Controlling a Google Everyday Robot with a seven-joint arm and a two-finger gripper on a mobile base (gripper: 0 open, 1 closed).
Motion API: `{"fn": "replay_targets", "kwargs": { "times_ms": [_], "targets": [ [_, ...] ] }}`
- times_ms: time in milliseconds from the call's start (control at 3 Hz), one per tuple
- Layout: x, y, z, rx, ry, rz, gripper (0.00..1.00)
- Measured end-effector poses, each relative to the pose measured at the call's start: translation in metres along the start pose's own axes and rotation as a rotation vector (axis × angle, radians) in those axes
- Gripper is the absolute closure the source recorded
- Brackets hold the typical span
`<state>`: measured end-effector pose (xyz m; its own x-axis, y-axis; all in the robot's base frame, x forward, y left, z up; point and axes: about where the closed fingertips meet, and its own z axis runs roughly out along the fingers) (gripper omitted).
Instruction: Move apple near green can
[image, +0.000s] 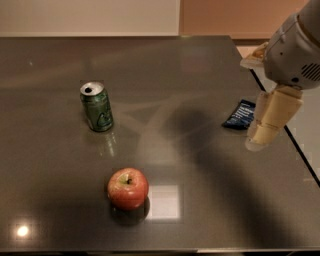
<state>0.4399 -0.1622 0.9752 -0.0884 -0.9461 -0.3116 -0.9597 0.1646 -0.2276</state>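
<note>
The red apple (128, 188) with yellowish patches and a dark stem sits on the dark table near the front, left of centre. The green can (97, 106) stands upright behind it and a little to the left, with a gap of about one apple width between them. My gripper (264, 131) hangs from the white arm at the right side of the table, above the surface and far to the right of both the apple and the can. It holds nothing that I can see.
A dark blue snack wrapper (240, 114) lies flat just left of the gripper. The dark reflective table (200, 70) has its right edge running diagonally under the arm, and its front edge is just below the apple.
</note>
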Motion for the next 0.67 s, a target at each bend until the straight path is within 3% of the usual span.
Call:
{"fn": "replay_targets", "kwargs": {
  "times_ms": [667],
  "targets": [
    [-0.083, 0.024, 0.024, -0.092, -0.227, -0.133, 0.00]
  ]
}}
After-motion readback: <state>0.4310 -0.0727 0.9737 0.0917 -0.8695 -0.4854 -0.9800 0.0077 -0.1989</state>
